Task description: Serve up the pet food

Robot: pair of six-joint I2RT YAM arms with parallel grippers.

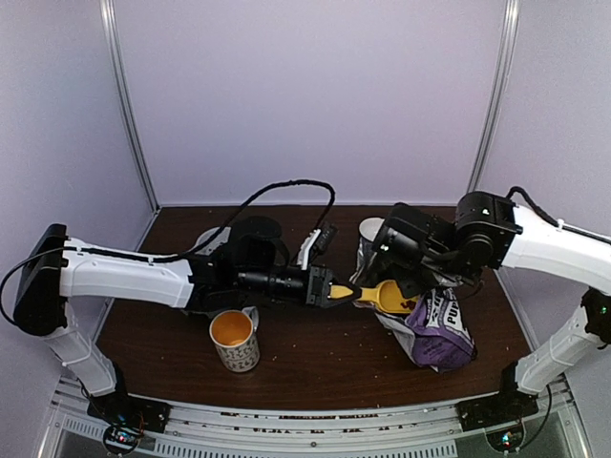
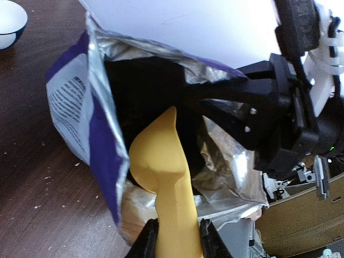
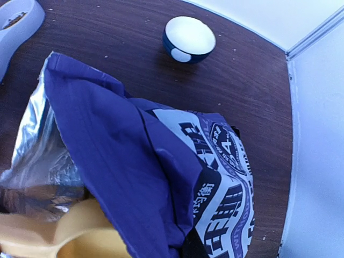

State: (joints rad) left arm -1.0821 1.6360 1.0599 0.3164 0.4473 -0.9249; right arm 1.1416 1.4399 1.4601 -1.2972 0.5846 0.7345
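Observation:
The purple pet food bag (image 1: 441,329) lies at the right with its foil-lined mouth (image 2: 215,150) facing left. Its inside is dark. My left gripper (image 2: 178,227) is shut on the handle of a yellow scoop (image 2: 161,166). The scoop's bowl (image 1: 391,297) sits in the bag's mouth, and some reddish-brown pet food shows in it. My right gripper (image 1: 382,260) is shut on the bag's upper rim, and its black fingers (image 2: 242,92) hold the mouth up. In the right wrist view the purple bag wall (image 3: 123,161) covers nearly all of its fingers.
A patterned mug (image 1: 235,341) with an orange inside stands near the front, under my left arm. A white bowl (image 3: 189,38) sits behind the bag. A grey dish (image 3: 16,21) lies at the back left. Crumbs dot the brown table (image 1: 315,363).

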